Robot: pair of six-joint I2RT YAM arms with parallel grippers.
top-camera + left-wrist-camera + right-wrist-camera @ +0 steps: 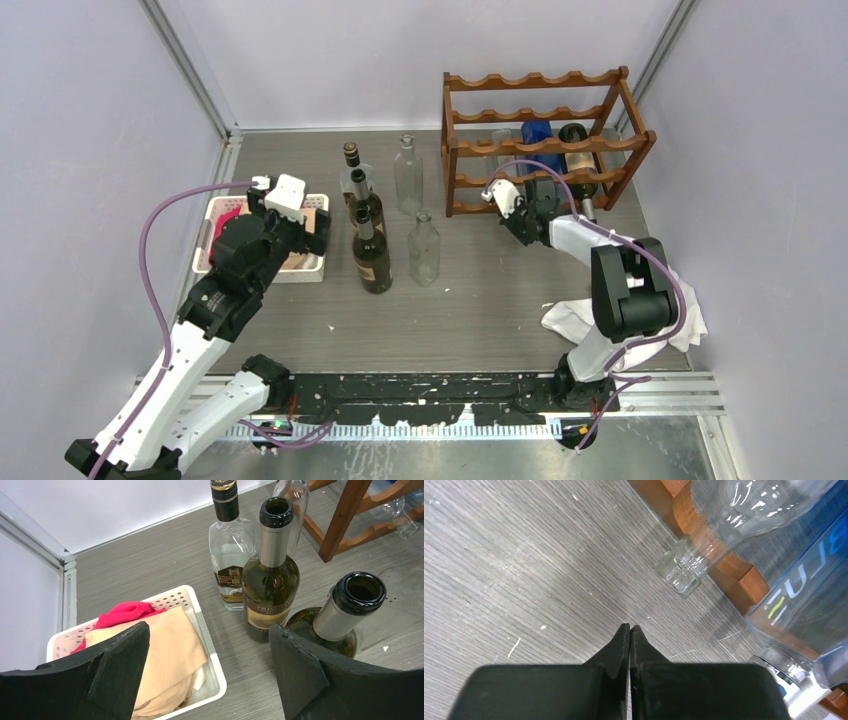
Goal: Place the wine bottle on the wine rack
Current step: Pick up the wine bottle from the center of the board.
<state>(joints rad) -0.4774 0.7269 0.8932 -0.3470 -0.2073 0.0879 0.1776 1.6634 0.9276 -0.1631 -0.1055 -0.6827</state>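
Two dark wine bottles in the top view, upright, long axes vertical, mouths up, left of centre on the grey table: near wine bottle, far wine bottle just behind. Capped bottle farther back. Tall clear bottle and short clear bottle to the right, between these and the wine rack. Rack at the far right corner, long axis left to right, well apart from both wine bottles. On it a third dark bottle, lying with neck toward the near edge, beside a blue bottle. Left claw above a white basket; right claw low before the rack's front.

Left wrist view: left claw's fingers spread wide, nothing between. Near wine bottle just past the right finger, mouth open. Far wine bottle beyond, capped bottle beside it. Red cloth and tan cloth in the basket.

Right wrist view: right claw pressed together, gripping nothing, over bare table. Neck of a clear bottle in the rack poking past the bottom rail; blue bottle at right.
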